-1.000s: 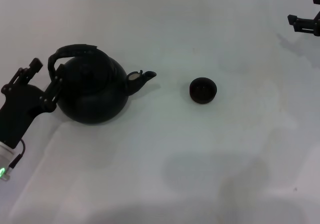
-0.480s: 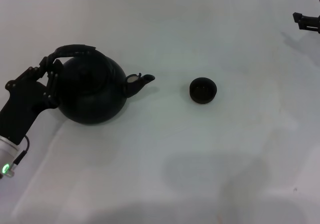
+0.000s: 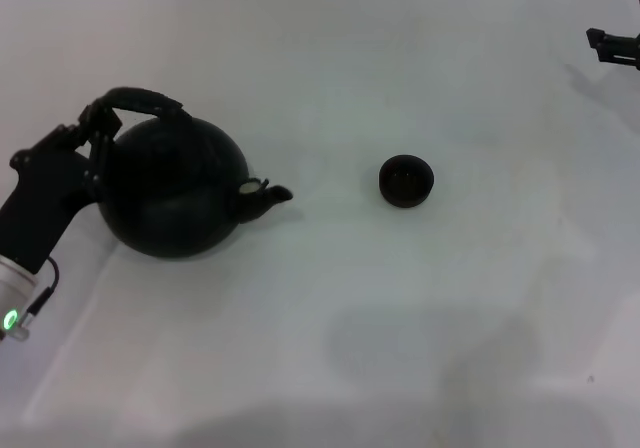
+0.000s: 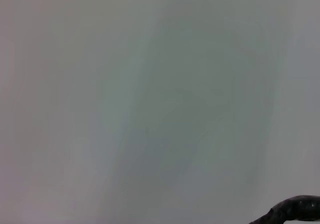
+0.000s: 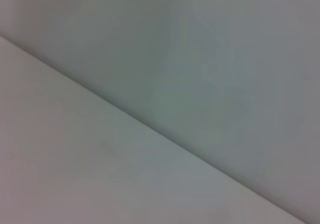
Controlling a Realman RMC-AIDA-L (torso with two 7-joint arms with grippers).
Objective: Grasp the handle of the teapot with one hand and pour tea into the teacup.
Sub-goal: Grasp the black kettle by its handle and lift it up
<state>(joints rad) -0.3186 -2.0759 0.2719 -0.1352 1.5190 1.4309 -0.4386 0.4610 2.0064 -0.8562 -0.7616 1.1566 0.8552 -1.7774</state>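
Note:
The large matte-black teapot (image 3: 175, 188) is at the left in the head view, upright with its short spout (image 3: 268, 197) pointing right and slightly up. Its arched ridged handle (image 3: 135, 101) spans the top. My left gripper (image 3: 95, 133) is shut on the handle's left end. A curved bit of the handle (image 4: 295, 209) shows at the corner of the left wrist view. The small dark teacup (image 3: 406, 181) stands upright, well to the right of the spout. My right gripper (image 3: 615, 43) is parked at the far right edge.
The white table (image 3: 330, 338) runs across the whole head view. The right wrist view shows only a plain pale surface with a diagonal edge (image 5: 150, 124).
My left gripper has closed onto the handle. The teapot has shifted and turned, its spout coming nearer and moving left. The teacup has not moved.

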